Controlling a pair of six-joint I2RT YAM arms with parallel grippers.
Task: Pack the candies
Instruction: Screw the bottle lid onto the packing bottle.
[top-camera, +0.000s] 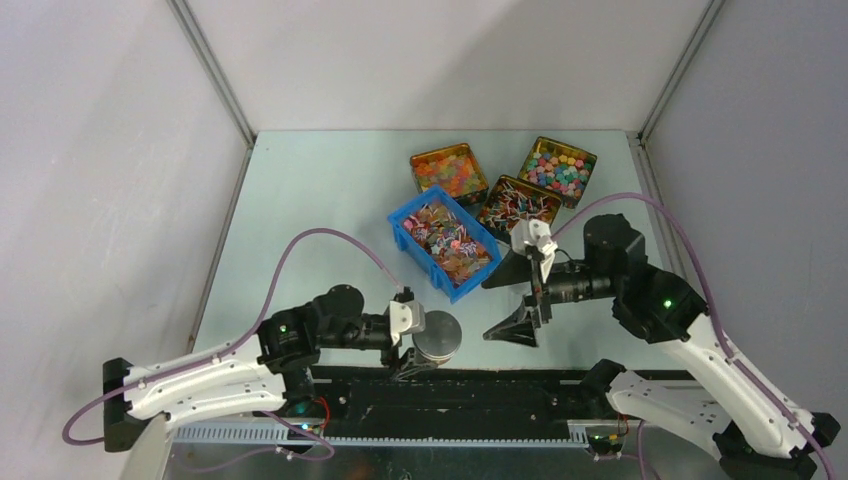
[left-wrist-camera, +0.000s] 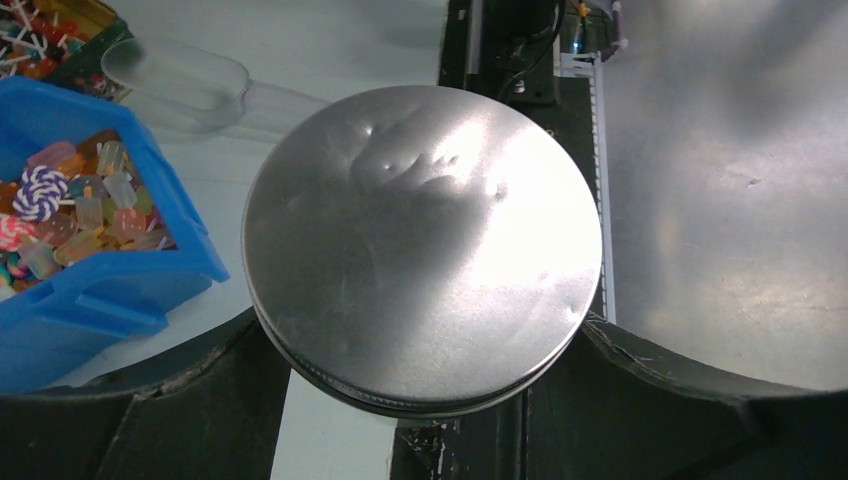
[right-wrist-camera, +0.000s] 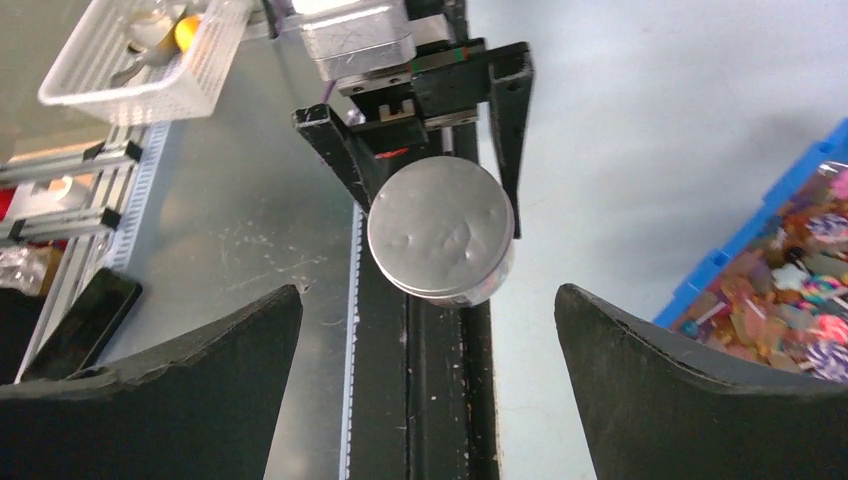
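The candies (top-camera: 447, 240), small wrapped sweets in pink, red, orange and brown, fill a blue bin (top-camera: 400, 222) at mid-table. They also show in the left wrist view (left-wrist-camera: 90, 210) and the right wrist view (right-wrist-camera: 790, 300). My left gripper (top-camera: 425, 342) is shut on a round jar with a dented silver lid (top-camera: 439, 335), upright near the table's front edge. The lid fills the left wrist view (left-wrist-camera: 420, 240), with the fingers on both sides. My right gripper (top-camera: 502, 305) is open and empty, right of the jar and just in front of the bin. It looks at the jar (right-wrist-camera: 440, 225).
Three gold tins stand behind the bin: orange-green sweets (top-camera: 448, 170), small lollipops with white sticks, pastel round sweets (top-camera: 558, 167). A clear plastic scoop (left-wrist-camera: 175, 75) lies by the bin. A black rail (top-camera: 480, 390) runs along the front edge. A white basket (right-wrist-camera: 140, 50) sits off the table.
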